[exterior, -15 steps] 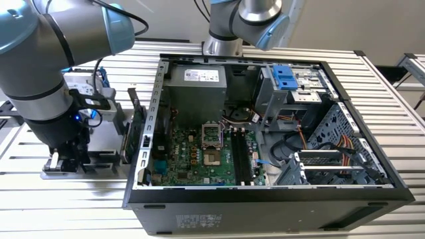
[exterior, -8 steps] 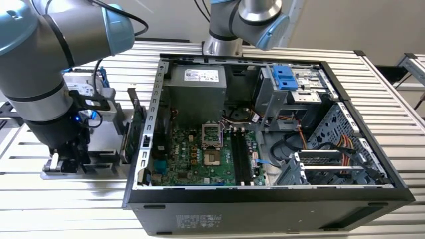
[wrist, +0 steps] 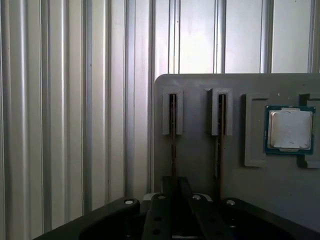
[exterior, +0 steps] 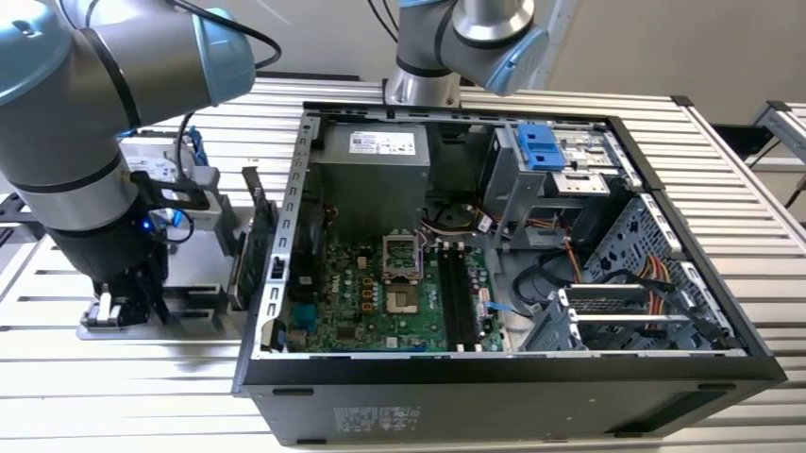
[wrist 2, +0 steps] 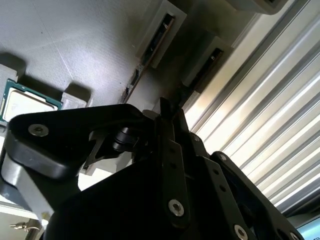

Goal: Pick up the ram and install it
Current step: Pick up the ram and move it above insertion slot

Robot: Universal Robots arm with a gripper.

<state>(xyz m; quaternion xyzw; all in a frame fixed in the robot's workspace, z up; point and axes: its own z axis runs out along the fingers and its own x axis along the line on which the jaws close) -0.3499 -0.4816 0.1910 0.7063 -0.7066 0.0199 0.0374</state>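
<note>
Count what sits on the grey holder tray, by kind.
Ram sticks, edge-on in slots: 2
Processor chip: 1
Total: 3

Exterior view: bright, even overhead light on the ribbed silver metal table (exterior: 139, 396), soft shadow beside the open black computer case (exterior: 504, 406), its interior dimmer. Second wrist view: strong white glare on the table (wrist 2: 270, 110), flat grey plastic tray (wrist 2: 75, 45) in shade. First wrist view: muted, flat light, thin bright streaks along the table ribs.
</note>
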